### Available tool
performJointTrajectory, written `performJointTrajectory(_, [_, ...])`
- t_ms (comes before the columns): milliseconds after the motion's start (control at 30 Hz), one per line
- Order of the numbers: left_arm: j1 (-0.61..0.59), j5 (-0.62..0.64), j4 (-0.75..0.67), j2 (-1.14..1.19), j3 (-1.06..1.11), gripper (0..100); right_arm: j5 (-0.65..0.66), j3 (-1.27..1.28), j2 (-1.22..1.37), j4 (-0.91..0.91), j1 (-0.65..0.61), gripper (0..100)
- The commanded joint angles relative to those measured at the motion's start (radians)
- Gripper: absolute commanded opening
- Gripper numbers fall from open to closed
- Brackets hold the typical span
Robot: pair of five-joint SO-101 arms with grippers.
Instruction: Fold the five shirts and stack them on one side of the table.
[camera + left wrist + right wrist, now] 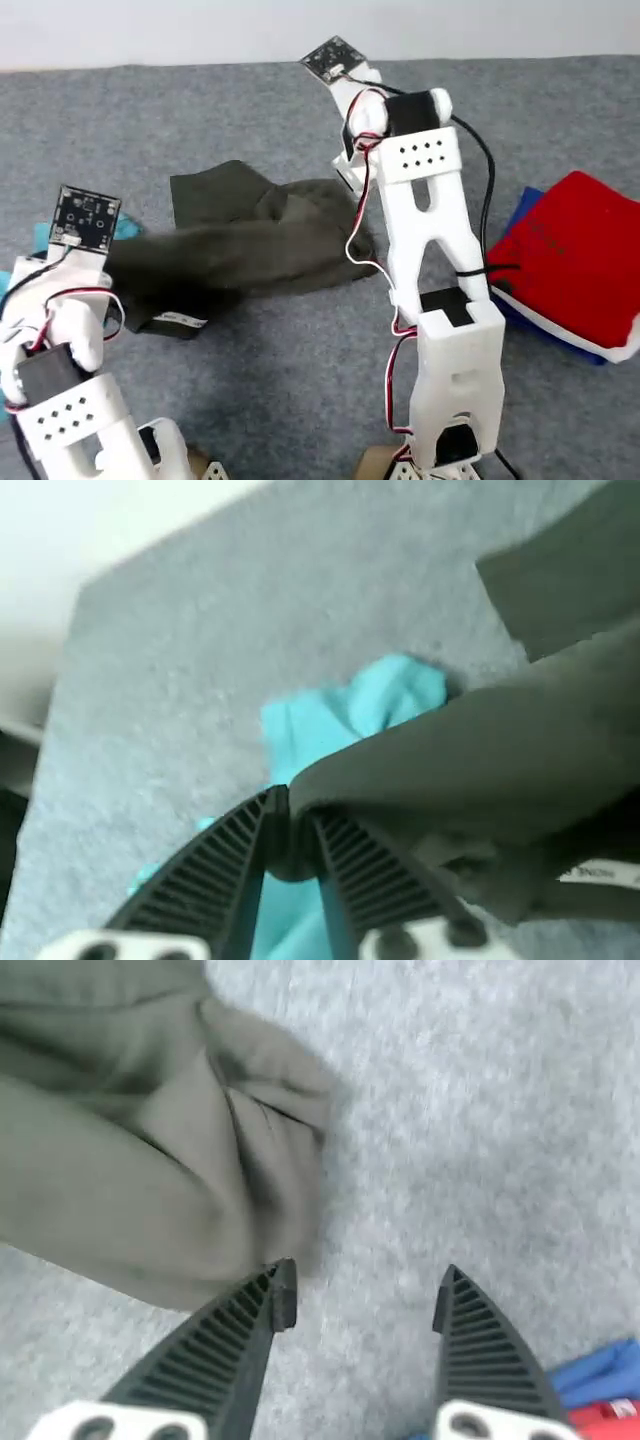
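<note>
Two arms are over the grey tabletop (250,400). Left arm (70,420) sits at the near left corner, wrist bent down over the left end of the olive shirt (250,245). Left pincer (291,832) is clamped on a fold at that shirt's edge, cloth bunched between the ribbed fingers. Right arm (440,250) is stretched out away from its base, wrist tipped down at the shirt's right end. Right pincer (365,1300) is spread wide with nothing between the fingers, hanging over bare tabletop. One fingertip is just beside the olive cloth; can't tell if it touches. Olive shirt is crumpled mid-table, long axis running left-right between the two arms, with one flap sticking out toward the far side. White tag (180,321) shows on its near-left edge, print too small to read. Teal shirt (345,715) lies under the olive shirt's left end, by the left pincer. Stack on the right side: red shirt (580,255) on top, white shirt (615,350) under it, blue shirt (525,215) at the bottom, apart from the olive one.
</note>
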Motion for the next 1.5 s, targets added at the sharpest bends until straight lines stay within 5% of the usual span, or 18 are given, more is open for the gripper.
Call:
performJointTrajectory(0, [-0.009, -0.009, -0.057, 0.002, 0.05, 1, 0.035, -0.057, -0.042, 0.045, -0.013, 22.7])
performJointTrajectory(367, [-0.009, -0.011, -0.097, 0.002, 0.154, 1, 0.158, 0.529, -0.331, 0.041, -0.099, 22.6])
performJointTrajectory(600, [-0.009, -0.008, -0.106, 0.002, 0.162, 1, 0.158, 0.692, -0.271, 0.01, -0.108, 22.7])
performJointTrajectory(1067, [-0.009, -0.011, -0.103, 0.002, 0.162, 1, 0.109, 0.56, 0.137, -0.216, -0.125, 22.6])
performJointTrajectory(1167, [-0.009, -0.011, -0.103, 0.002, 0.163, 1, 0.109, 0.468, 0.203, -0.203, -0.125, 20.0])
performJointTrajectory(1300, [-0.009, -0.011, -0.103, 0.002, 0.162, 1, 0.114, 0.33, 0.234, -0.125, -0.125, 0.0])
performJointTrajectory(1467, [-0.009, -0.008, -0.104, -0.006, 0.147, 1, 0.118, 0.17, 0.208, 0.038, -0.117, 1.3])
